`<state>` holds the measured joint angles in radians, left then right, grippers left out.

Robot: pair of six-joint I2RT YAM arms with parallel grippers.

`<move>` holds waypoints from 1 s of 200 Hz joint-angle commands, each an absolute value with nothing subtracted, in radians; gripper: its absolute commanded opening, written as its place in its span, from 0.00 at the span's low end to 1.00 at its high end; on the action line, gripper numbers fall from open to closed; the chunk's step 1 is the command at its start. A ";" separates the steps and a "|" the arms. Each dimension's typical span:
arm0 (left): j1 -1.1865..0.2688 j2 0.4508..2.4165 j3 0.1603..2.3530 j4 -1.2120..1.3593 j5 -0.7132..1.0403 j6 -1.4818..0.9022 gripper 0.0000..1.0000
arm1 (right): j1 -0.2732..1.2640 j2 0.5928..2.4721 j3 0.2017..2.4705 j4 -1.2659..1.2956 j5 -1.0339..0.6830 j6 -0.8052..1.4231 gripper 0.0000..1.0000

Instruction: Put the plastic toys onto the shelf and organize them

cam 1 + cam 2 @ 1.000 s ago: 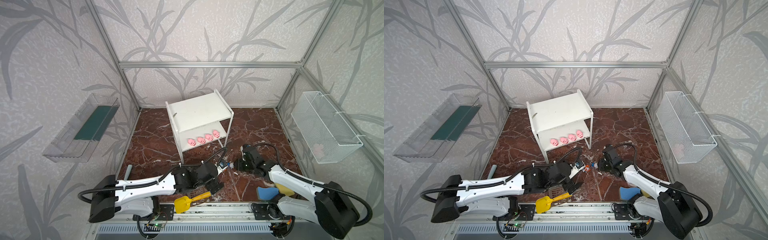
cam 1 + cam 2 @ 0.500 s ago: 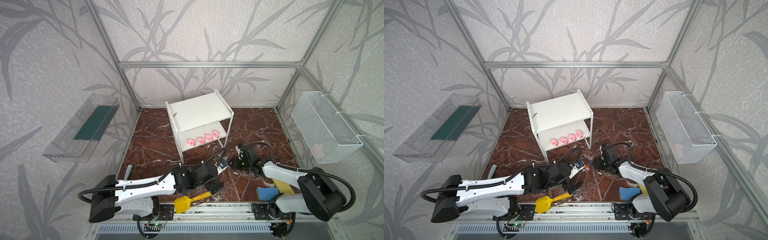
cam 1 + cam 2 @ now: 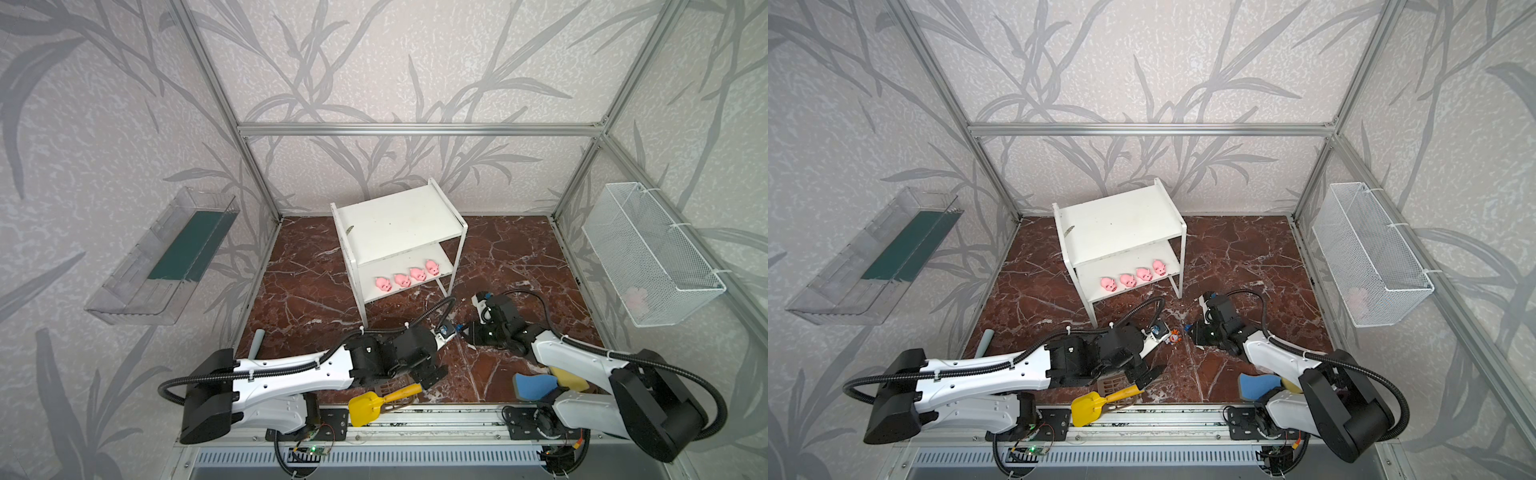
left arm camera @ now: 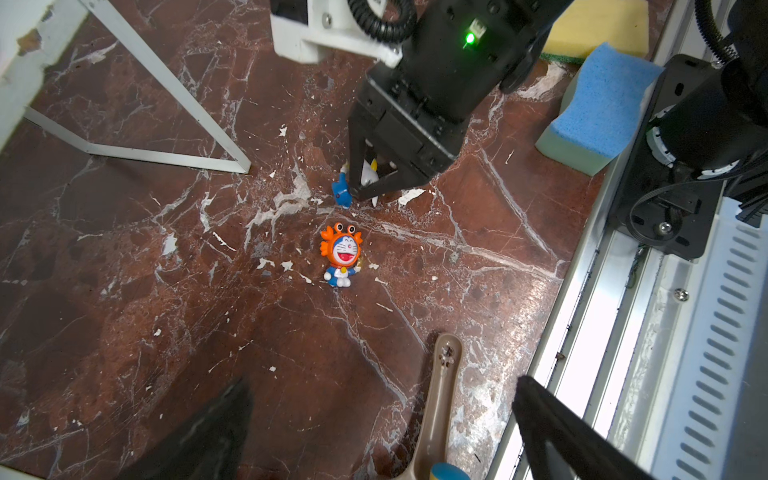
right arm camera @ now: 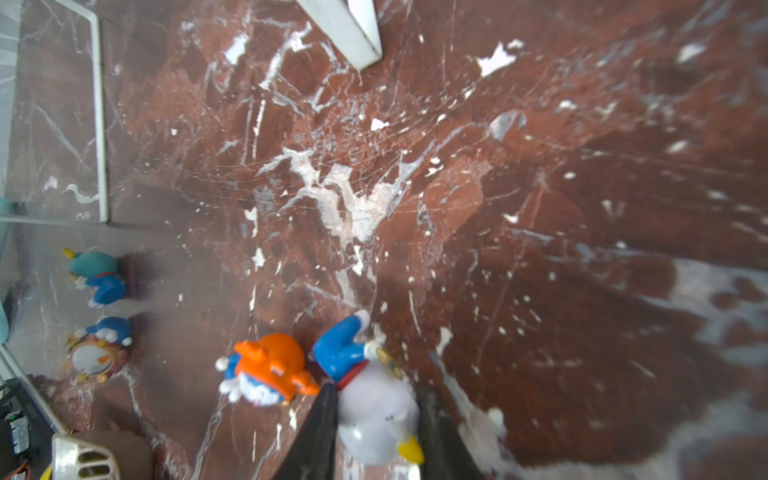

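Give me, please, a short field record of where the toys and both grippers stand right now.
shelf: top board holds no toys
pink pigs: four in a row on the lower board
right gripper: shut on white-hooded figurine, low at the floor
left gripper: open, empty
orange-hooded figurine: on the floor, beside the gripped one
teal-hooded figurine: on the floor
brown-hooded figurine: on the floor

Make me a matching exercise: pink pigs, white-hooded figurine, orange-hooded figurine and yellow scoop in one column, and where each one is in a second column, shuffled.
1. pink pigs
2. white-hooded figurine
3. orange-hooded figurine
4. yellow scoop

A. loose on the marble floor
B. by the front rail
C. between the fingers of the right end effector
D. on the lower board of the shelf

Pairs: 1-D, 2-C, 3-A, 4-B
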<state>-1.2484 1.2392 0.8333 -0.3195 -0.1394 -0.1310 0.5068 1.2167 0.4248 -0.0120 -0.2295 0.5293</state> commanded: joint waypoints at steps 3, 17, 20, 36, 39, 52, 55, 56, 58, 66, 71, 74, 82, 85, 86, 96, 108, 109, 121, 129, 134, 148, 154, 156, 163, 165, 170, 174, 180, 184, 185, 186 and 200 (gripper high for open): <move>-1.253 1.256 0.854 -0.305 -0.140 -0.122 0.99 | 0.506 1.129 0.421 -0.126 -0.161 0.505 0.09; -1.255 1.259 0.861 -0.306 -0.139 -0.122 0.99 | 0.508 1.087 0.435 -0.210 -0.095 0.514 0.08; -1.255 1.260 0.861 -0.307 -0.139 -0.123 0.99 | 0.511 1.081 0.439 -0.229 -0.079 0.518 0.07; -1.256 1.262 0.863 -0.303 -0.136 -0.120 0.99 | 0.556 1.058 0.473 -0.368 0.089 0.551 0.06; -1.256 1.262 0.863 -0.302 -0.135 -0.119 0.99 | 0.566 1.055 0.480 -0.389 0.118 0.559 0.06; -1.258 1.264 0.864 -0.300 -0.136 -0.117 0.99 | 0.635 1.048 0.518 -0.479 0.262 0.602 0.06; -1.258 1.265 0.865 -0.300 -0.136 -0.116 0.99 | 0.654 1.048 0.525 -0.502 0.300 0.615 0.06; -1.258 1.265 0.865 -0.300 -0.137 -0.116 0.99 | 0.661 1.048 0.527 -0.508 0.310 0.618 0.06; -1.258 1.265 0.866 -0.301 -0.136 -0.116 0.99 | 0.671 1.050 0.529 -0.518 0.333 0.623 0.06; -1.259 1.267 0.867 -0.302 -0.137 -0.115 0.99 | 0.707 1.061 0.540 -0.564 0.394 0.669 0.06; -1.259 1.266 0.868 -0.302 -0.138 -0.114 0.99 | 0.720 1.070 0.548 -0.588 0.414 0.688 0.06; -1.259 1.265 0.867 -0.302 -0.137 -0.114 0.99 | 0.730 1.076 0.552 -0.597 0.424 0.697 0.06; -1.261 1.264 0.865 -0.300 -0.138 -0.116 0.99 | 0.764 1.095 0.558 -0.619 0.457 0.726 0.06; -1.261 1.263 0.865 -0.299 -0.138 -0.114 0.99 | 0.779 1.103 0.562 -0.630 0.469 0.740 0.06; -1.261 1.264 0.865 -0.299 -0.138 -0.115 0.99 | 0.784 1.108 0.562 -0.635 0.475 0.744 0.06; -1.262 1.261 0.862 -0.296 -0.136 -0.115 0.99 | 0.839 1.143 0.579 -0.671 0.520 0.782 0.06; -1.265 1.260 0.861 -0.296 -0.139 -0.113 0.99 | 0.914 1.194 0.601 -0.725 0.576 0.850 0.06; -1.264 1.260 0.860 -0.297 -0.139 -0.113 0.99 | 0.919 1.198 0.603 -0.729 0.578 0.855 0.06; -1.264 1.258 0.856 -0.296 -0.144 -0.111 0.99 | 0.987 1.244 0.605 -0.754 0.613 0.915 0.07; -1.266 1.256 0.853 -0.296 -0.147 -0.112 0.99 | 1.015 1.269 0.602 -0.754 0.618 0.943 0.07; -1.266 1.251 0.851 -0.297 -0.149 -0.113 0.99 | 1.051 1.281 0.596 -0.746 0.620 0.953 0.08; -1.267 1.241 0.843 -0.298 -0.153 -0.115 0.99 | 1.125 1.300 0.578 -0.693 0.632 0.949 0.11; -1.267 1.235 0.840 -0.298 -0.155 -0.116 0.99 | 1.164 1.306 0.576 -0.680 0.647 0.955 0.14; -1.267 1.234 0.837 -0.298 -0.156 -0.116 0.99 | 1.174 1.308 0.575 -0.676 0.651 0.955 0.15; -1.267 1.226 0.834 -0.300 -0.161 -0.118 0.99 | 1.221 1.317 0.577 -0.657 0.665 0.946 0.19; -1.267 1.225 0.833 -0.301 -0.162 -0.119 0.99 | 1.234 1.320 0.576 -0.652 0.668 0.942 0.21; -1.267 1.218 0.829 -0.305 -0.167 -0.119 0.99 | 1.262 1.331 0.582 -0.644 0.670 0.937 0.26; -1.267 1.213 0.828 -0.310 -0.172 -0.119 0.99 | 1.283 1.337 0.584 -0.640 0.668 0.935 0.30; -1.267 1.204 0.825 -0.316 -0.180 -0.120 0.99 | 1.317 1.345 0.587 -0.630 0.667 0.930 0.35; -1.267 1.197 0.822 -0.321 -0.186 -0.121 0.99 | 1.343 1.347 0.588 -0.619 0.671 0.928 0.37; -1.267 1.195 0.822 -0.322 -0.188 -0.120 0.99 | 1.349 1.347 0.588 -0.617 0.671 0.928 0.37; -1.267 1.193 0.821 -0.323 -0.190 -0.120 0.99 | 1.357 1.346 0.588 -0.615 0.672 0.927 0.38; -1.267 1.162 0.807 -0.334 -0.213 -0.119 0.99 | 1.447 1.330 0.583 -0.598 0.691 0.929 0.47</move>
